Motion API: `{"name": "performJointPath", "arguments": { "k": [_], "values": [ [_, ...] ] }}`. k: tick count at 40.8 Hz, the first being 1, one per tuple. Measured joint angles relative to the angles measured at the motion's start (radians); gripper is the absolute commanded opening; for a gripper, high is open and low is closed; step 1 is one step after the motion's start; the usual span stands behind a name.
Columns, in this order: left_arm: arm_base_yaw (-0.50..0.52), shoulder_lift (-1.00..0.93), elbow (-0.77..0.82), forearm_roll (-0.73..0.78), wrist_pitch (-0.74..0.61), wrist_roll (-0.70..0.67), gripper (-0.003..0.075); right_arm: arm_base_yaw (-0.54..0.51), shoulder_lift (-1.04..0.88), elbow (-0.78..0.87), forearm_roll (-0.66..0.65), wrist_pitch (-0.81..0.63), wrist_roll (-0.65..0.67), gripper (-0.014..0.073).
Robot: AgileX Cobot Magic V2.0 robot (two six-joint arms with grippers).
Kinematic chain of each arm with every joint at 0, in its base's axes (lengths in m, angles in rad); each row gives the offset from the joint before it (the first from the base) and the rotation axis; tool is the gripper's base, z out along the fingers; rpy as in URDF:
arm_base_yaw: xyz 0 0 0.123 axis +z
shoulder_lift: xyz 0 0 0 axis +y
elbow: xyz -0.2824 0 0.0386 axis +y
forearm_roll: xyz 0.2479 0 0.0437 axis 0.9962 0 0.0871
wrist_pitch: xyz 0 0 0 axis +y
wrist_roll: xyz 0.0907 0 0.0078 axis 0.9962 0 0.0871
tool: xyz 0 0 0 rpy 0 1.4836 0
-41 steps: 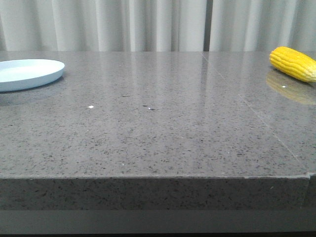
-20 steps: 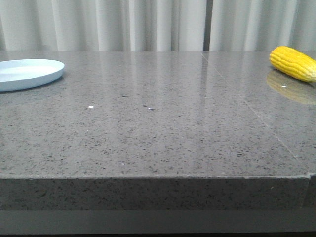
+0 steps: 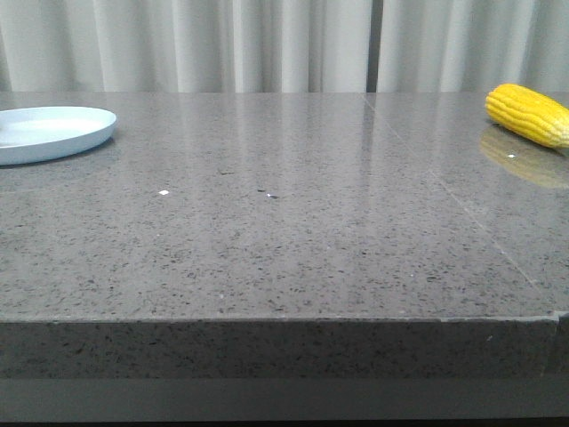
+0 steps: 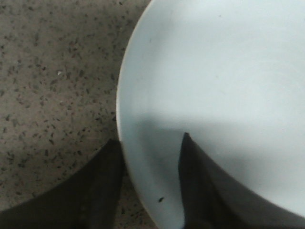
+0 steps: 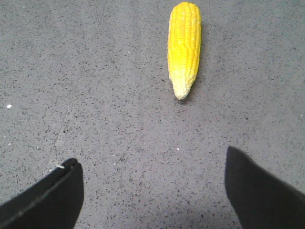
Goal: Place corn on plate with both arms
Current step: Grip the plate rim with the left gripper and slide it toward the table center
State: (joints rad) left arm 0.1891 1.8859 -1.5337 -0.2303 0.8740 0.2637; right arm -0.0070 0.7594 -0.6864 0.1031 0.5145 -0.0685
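The pale blue-white plate (image 3: 49, 132) lies at the far left of the table, partly cut off by the front view's edge. The yellow corn (image 3: 532, 114) lies at the far right. Neither gripper shows in the front view. In the left wrist view my left gripper (image 4: 150, 138) straddles the rim of the plate (image 4: 214, 71). One finger is outside on the table, the other is over the plate's inside, and the jaws are narrowed on the rim. In the right wrist view my right gripper (image 5: 151, 157) is wide open and empty, with the corn (image 5: 184, 43) ahead of it, its pale tip toward the gripper.
The grey speckled stone table (image 3: 284, 231) has its front edge close to the camera. A seam (image 3: 462, 209) runs across its right part. White curtains (image 3: 284, 44) hang behind the table.
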Motion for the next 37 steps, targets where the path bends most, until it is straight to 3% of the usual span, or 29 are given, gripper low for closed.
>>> {"name": "performJointPath", "arguments": {
  "k": [4, 13, 23, 37],
  "values": [
    [0.000, 0.001, 0.000, 0.000, -0.012, 0.000, -0.0018, 0.000, 0.000, 0.000, 0.000, 0.000, 0.000, 0.0627],
    [0.000, 0.001, -0.009, -0.012, -0.019, 0.000, -0.0020, 0.000, 0.000, 0.000, 0.000, -0.002, 0.000, 0.0627],
    [-0.016, -0.002, -0.120, -0.060, 0.091, 0.040, -0.0020, 0.000, 0.000, 0.000, 0.000, -0.002, 0.000, 0.0627],
    [-0.241, -0.022, -0.255, -0.138, 0.215, 0.102, -0.0020, 0.000, 0.000, 0.000, 0.000, -0.002, 0.000, 0.0627]
  ]
}}
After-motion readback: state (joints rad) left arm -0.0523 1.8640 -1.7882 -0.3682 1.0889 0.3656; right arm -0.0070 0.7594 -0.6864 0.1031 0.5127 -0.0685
